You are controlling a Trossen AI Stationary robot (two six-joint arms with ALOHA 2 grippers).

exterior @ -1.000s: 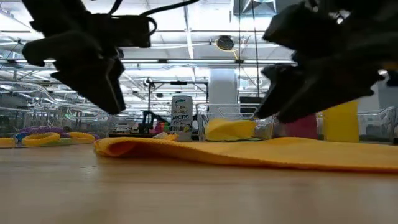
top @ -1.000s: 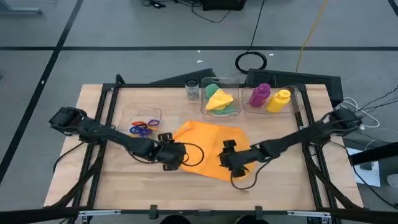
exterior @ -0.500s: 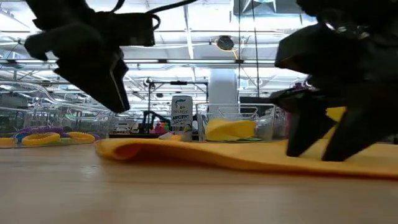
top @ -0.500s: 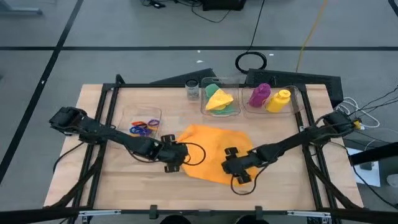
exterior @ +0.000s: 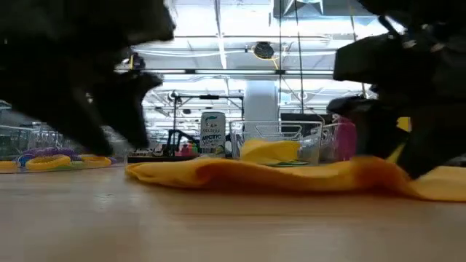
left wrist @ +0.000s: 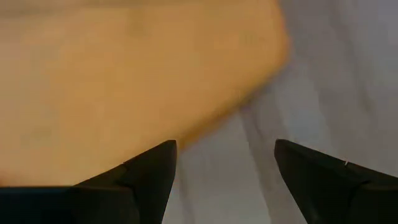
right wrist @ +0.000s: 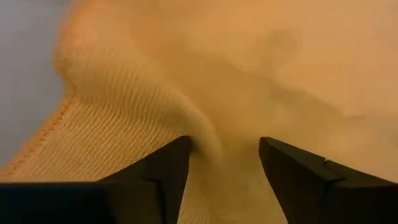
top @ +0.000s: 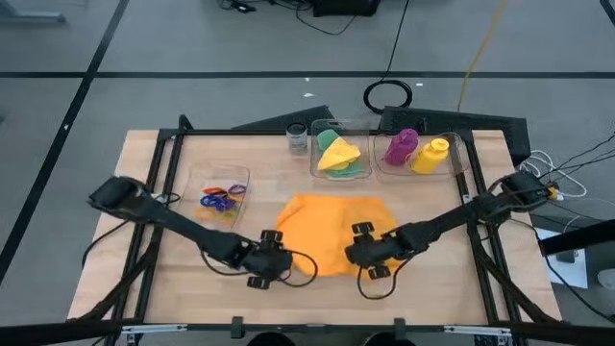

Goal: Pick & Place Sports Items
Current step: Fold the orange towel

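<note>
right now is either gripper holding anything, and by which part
The right gripper holds nothing, open over the orange cloth near its front edge. The left gripper stands open at the cloth's near-left corner, holding nothing.

Two slim black jointed arms (top: 163, 216), thin black cables looping beside each blocky wrist.

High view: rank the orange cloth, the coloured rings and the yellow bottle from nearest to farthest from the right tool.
1. Orange cloth: right at the right tool, on its near edge.
2. Yellow bottle: in the back right box.
3. Coloured rings: in the left box, beyond the cloth.
</note>
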